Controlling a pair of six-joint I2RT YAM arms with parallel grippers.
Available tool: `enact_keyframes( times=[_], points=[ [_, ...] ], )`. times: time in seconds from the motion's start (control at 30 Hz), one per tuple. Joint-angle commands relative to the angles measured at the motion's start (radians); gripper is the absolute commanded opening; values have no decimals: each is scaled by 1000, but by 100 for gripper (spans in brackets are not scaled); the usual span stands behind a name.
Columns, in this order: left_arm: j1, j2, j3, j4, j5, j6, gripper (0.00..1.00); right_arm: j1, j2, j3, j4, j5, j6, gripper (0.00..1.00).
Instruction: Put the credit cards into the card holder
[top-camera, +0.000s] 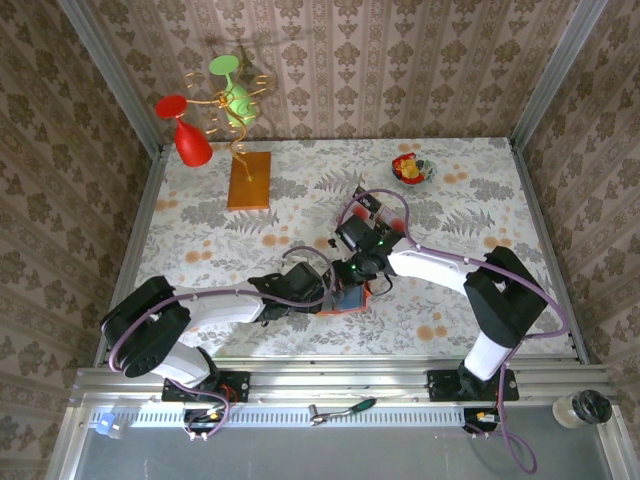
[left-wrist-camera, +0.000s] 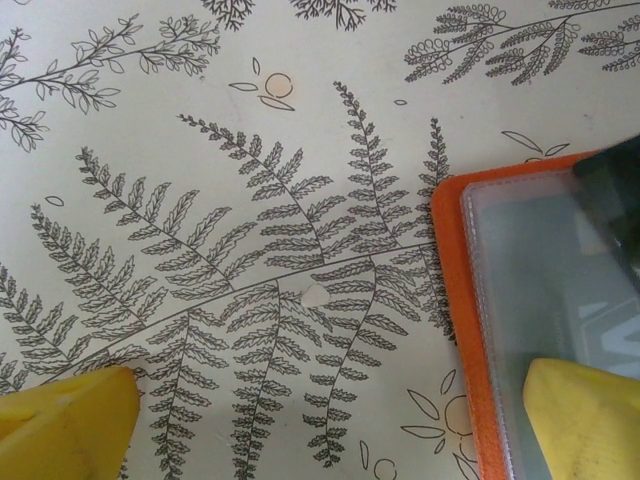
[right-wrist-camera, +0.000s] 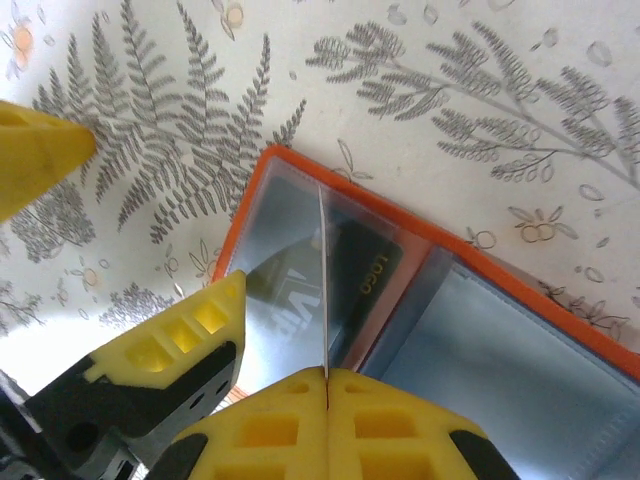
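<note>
Near the table's front edge, card holder (top-camera: 348, 300) (left-wrist-camera: 455, 300) (right-wrist-camera: 500, 278): lies folded open and flat on the fern-print table (top-camera: 200, 250), orange rim outside, grey-blue lining and clear sleeves facing up.
Credit card (right-wrist-camera: 365, 272) (left-wrist-camera: 590, 325): one dark-faced card with pale lettering sits inside the card holder, under a clear sleeve. Its colours beyond that are hard to tell through the plastic.
Left gripper (top-camera: 318, 290) (left-wrist-camera: 325, 400): jaws spread wide and straddling the card holder's left edge. One of its yellow fingers (left-wrist-camera: 585, 420) is over the clear sleeve, the other over bare table just beside the card holder. Nothing is between them.
Right gripper (top-camera: 355, 278) (right-wrist-camera: 327, 378): over the card holder, its yellow fingers pressed together on a thin card.
Held card (right-wrist-camera: 322, 260): a thin card, seen edge-on, runs straight up from the seam of the right gripper's fingers. It is pinched there.
Wooden board (top-camera: 249, 182): beyond the card holder and to its left, well apart. It carries a wire stand with a red cup (top-camera: 190, 143) and a green cup (top-camera: 232, 95).
Small bowl (top-camera: 411, 168): beyond the card holder and to its right, well apart, with red and yellow bits inside.
</note>
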Motion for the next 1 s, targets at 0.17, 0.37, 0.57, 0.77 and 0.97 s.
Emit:
enact_keyframes(
  times=[0.17, 0.37, 0.57, 0.77, 0.97],
  points=[
    [-16, 2, -30, -39, -20, -35, 100, -48, -198, -151, 162, 21, 198, 0],
    [-18, 1, -36, -44, -29, -46, 100, -41, -265, -327, 385, 61, 345, 0],
    [-18, 3, -37, -49, -38, -51, 100, -18, -307, -446, 540, 118, 410, 0],
    [-18, 4, -38, -63, -56, -69, 100, -10, -286, -478, 580, 126, 424, 0],
    [-19, 6, -38, -62, -60, -77, 100, 0, -251, -489, 613, 145, 435, 0]
  ],
)
